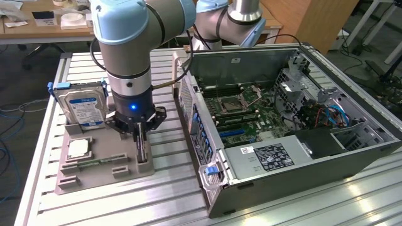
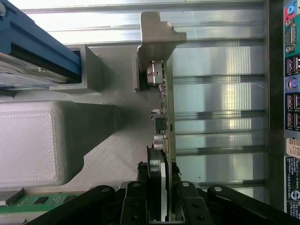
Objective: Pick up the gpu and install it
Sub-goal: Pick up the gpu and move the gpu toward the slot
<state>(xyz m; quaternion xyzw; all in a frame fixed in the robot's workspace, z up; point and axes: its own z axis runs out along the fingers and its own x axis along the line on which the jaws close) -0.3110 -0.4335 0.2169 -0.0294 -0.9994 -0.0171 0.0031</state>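
— Dark grey-black, thin and standing on its long edge: that's the gpu [image 2: 165, 117]. It sits in the slot along the side of the grey holder tray [image 1: 94, 178] nearest the computer case [image 1: 295, 162].

— And the gripper [image 1: 139, 135]?

— Down over the card, with its fingers [image 2: 140, 201] straddling it. As far as I can judge, one is pressed on each flat face, so it is clamped on the gpu. The card sits in its slot, not lifted.

— How will it handle?

— Light and stiff, I'd say, but fragile. In the wrist view, small components and a connector stand proud along one face, and a squeeze on those could crack something. The flat faces by the cooler block look the safest hold, and that's about where the pads are. Being so thin, it may tilt in the grip if it drags on the slot walls.

— Anything to read?

— Little. The hard drive [image 1: 82, 106], upright at the tray's end farther from the exterior camera, wears a blue-and-white label with print too small to make out. A white-and-black sticker [image 1: 270, 157] lies on the power supply inside the case, and its text is illegible too. The wrist view shows a column of ports [image 2: 291, 93] on the case's rear panel and a blue sticker [image 2: 293, 192] beside them, lettering unreadable. No brand is legible on the gpu itself.
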